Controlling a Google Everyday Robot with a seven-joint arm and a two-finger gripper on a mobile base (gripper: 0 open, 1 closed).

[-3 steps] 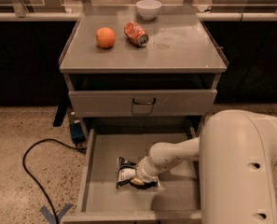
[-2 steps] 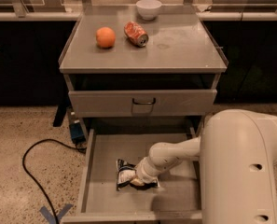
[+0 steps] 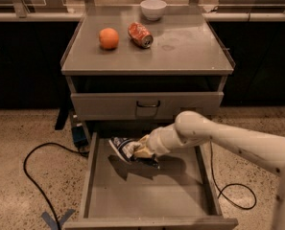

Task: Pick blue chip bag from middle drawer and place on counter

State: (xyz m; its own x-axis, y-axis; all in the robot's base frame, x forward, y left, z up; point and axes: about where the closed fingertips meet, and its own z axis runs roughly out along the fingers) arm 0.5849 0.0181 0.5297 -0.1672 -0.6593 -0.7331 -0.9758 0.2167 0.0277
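Down in the open middle drawer (image 3: 147, 195), the gripper (image 3: 143, 150) is clamped on the blue chip bag (image 3: 124, 146), its fingers closed around the bag's right end. The bag hangs tilted, with its white label panel facing up and to the left. It sits above the back left part of the drawer's bare grey floor and throws a dark shadow (image 3: 132, 169) on the metal beneath it, so it appears to be clear of the floor. The cream arm (image 3: 219, 135) reaches in from the right, crossing over the drawer's right wall. Above, the closed drawer front (image 3: 148, 105) shows its small dark handle. On the counter (image 3: 190, 51) an orange (image 3: 109, 38) sits just beside a crushed red can (image 3: 140, 34), and a white bowl (image 3: 153, 8) stands near the back edge. A black cable (image 3: 29, 169) loops across the speckled floor at left.
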